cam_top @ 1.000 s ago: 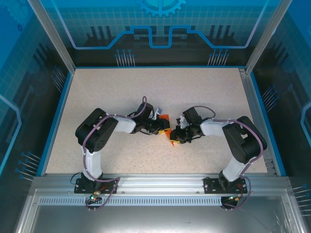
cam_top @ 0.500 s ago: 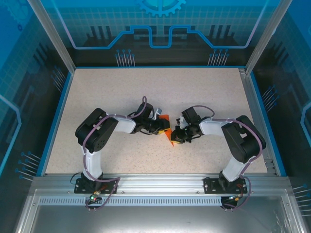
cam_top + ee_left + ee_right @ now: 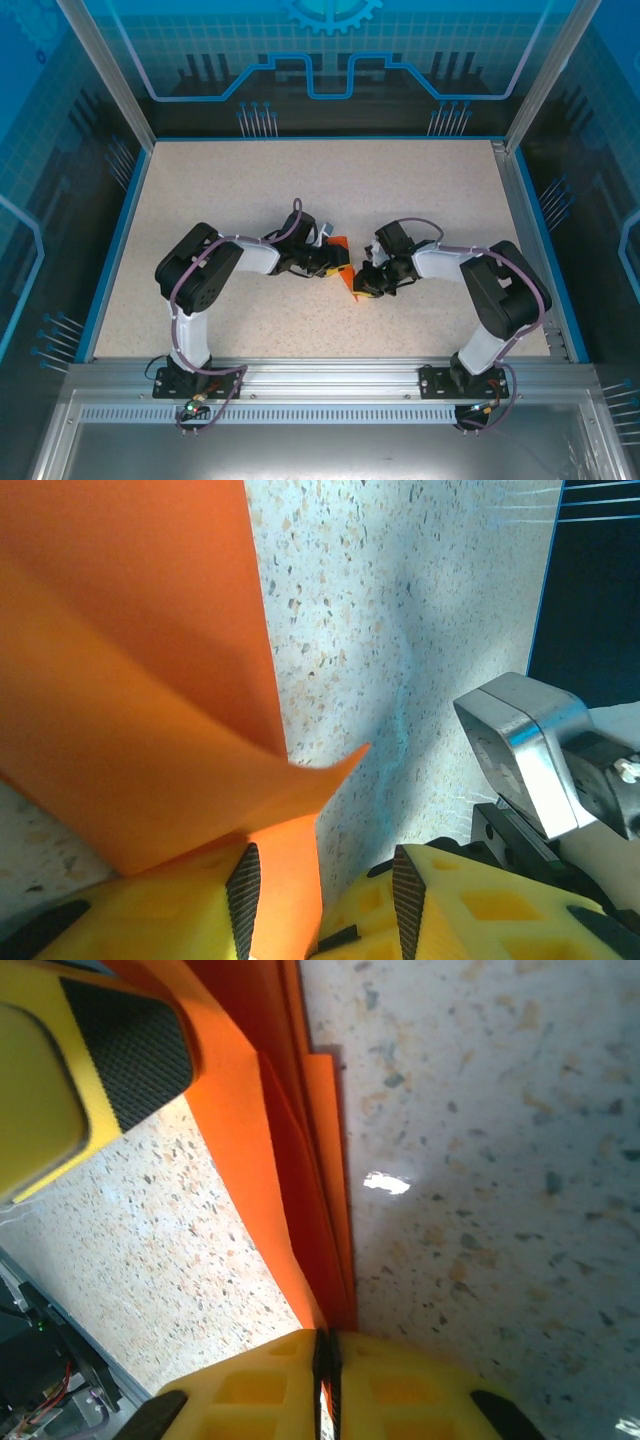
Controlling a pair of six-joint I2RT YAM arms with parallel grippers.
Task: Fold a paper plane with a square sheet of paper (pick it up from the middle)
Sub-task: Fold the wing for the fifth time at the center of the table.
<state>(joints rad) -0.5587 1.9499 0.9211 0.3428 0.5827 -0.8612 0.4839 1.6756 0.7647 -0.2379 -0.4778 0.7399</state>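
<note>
The orange sheet of paper (image 3: 341, 246), folded into several layers, is held just above the table middle between my two grippers. My right gripper (image 3: 362, 283) is shut on the stacked fold edge (image 3: 300, 1190), its jaws (image 3: 328, 1345) pressed together with the paper's layers between them. My left gripper (image 3: 334, 264) is open: in the left wrist view one orange flap (image 3: 285, 880) lies against the left pad (image 3: 243, 900), while the right pad (image 3: 405, 900) stands well apart. A broad creased panel (image 3: 130, 680) spreads above the left gripper's (image 3: 320, 880) fingers.
Speckled beige tabletop (image 3: 300, 180) lies all around, bounded by a blue rim (image 3: 118, 240) and glass walls. The right arm's metal wrist (image 3: 530, 770) sits close to my left gripper. One yellow finger of the left gripper (image 3: 100, 1050) touches the paper in the right wrist view.
Almost nothing differs; the right wrist shifted very slightly, and the paper stays between the two grippers.
</note>
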